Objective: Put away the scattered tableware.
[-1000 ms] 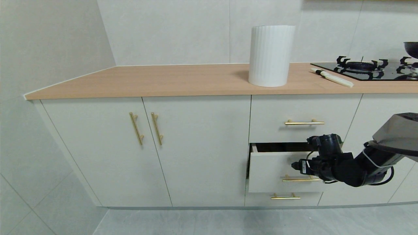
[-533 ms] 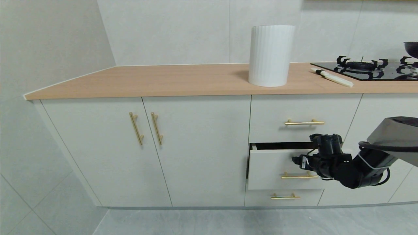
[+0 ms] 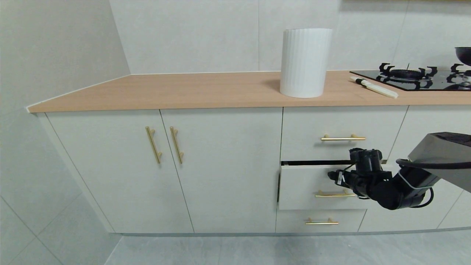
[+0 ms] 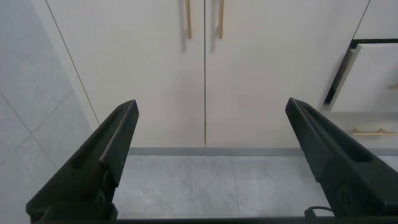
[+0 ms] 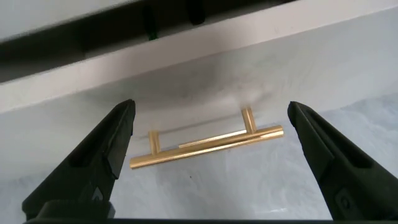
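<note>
Head view, right gripper [image 3: 335,176] before the slightly open pale grey middle drawer [image 3: 300,187], near its brass bar handle [image 3: 335,194], claw spread wide, empty, left gripper [image 4: 211,109] likewise wide, cream long-handled utensil [image 3: 373,87] lying on wooden countertop [image 3: 184,90] beside black gas hob [image 3: 412,81]

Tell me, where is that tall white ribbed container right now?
The tall white ribbed container stands upright on the wooden countertop, right of centre in the head view, to the left of the gas hob.
</note>
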Robot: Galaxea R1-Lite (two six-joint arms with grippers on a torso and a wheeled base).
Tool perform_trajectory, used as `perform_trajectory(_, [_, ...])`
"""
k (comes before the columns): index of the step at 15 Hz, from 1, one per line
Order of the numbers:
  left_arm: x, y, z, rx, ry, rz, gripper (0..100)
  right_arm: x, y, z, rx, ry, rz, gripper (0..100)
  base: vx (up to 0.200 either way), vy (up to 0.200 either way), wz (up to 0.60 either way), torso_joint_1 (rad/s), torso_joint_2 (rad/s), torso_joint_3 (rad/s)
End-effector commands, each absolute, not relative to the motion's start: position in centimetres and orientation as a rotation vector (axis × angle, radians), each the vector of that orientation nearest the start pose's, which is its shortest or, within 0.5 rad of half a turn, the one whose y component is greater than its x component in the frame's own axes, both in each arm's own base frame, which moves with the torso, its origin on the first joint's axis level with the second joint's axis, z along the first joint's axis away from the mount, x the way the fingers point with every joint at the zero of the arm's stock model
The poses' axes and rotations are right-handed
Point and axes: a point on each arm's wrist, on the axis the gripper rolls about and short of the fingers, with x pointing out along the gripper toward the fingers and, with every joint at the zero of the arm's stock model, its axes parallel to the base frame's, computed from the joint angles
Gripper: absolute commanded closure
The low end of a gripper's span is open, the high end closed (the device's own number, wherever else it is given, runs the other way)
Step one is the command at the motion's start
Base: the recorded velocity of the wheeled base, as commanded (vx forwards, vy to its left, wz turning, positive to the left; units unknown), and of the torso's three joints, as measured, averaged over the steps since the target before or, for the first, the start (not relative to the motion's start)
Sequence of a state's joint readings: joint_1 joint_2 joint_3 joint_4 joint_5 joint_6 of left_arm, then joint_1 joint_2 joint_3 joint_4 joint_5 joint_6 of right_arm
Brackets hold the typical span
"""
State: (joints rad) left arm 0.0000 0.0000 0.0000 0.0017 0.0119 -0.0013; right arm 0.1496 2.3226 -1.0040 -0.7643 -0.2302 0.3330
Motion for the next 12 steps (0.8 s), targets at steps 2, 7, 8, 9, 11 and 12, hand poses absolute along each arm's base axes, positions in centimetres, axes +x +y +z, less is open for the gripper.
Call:
perform_trajectory(2, [-2.3,0.0,7.5,-0.002,0.002,0.012,0,40.9,5.6,0.9,0.224,0.494,-0.178,0,0.0,0.0,0.0,0.0,0.0,0.0])
perform_trajectory(7, [-2.3,0.0,7.5,-0.002,0.002,0.012,0,42.2,5.7,0.5,0.227,0.445,-0.219,0,0.0,0.0,0.0,0.0,0.0,0.0])
perform_trajectory(8, [-2.3,0.0,7.5,-0.002,0.002,0.012,0,42.5,5.7,0.3,0.236,0.427,-0.235,0,0.0,0.0,0.0,0.0,0.0,0.0])
perform_trajectory(9, [-2.3,0.0,7.5,-0.002,0.002,0.012,0,42.8,5.7,0.0,0.234,0.413,-0.249,0,0.0,0.0,0.0,0.0,0.0,0.0])
perform_trajectory(11, [-2.3,0.0,7.5,-0.002,0.002,0.012,0,43.0,5.7,0.0,0.238,0.393,-0.252,0,0.0,0.0,0.0,0.0,0.0,0.0])
perform_trajectory(12, [-2.3,0.0,7.5,-0.002,0.002,0.012,0,43.0,5.7,0.1,0.239,0.391,-0.252,0,0.0,0.0,0.0,0.0,0.0,0.0])
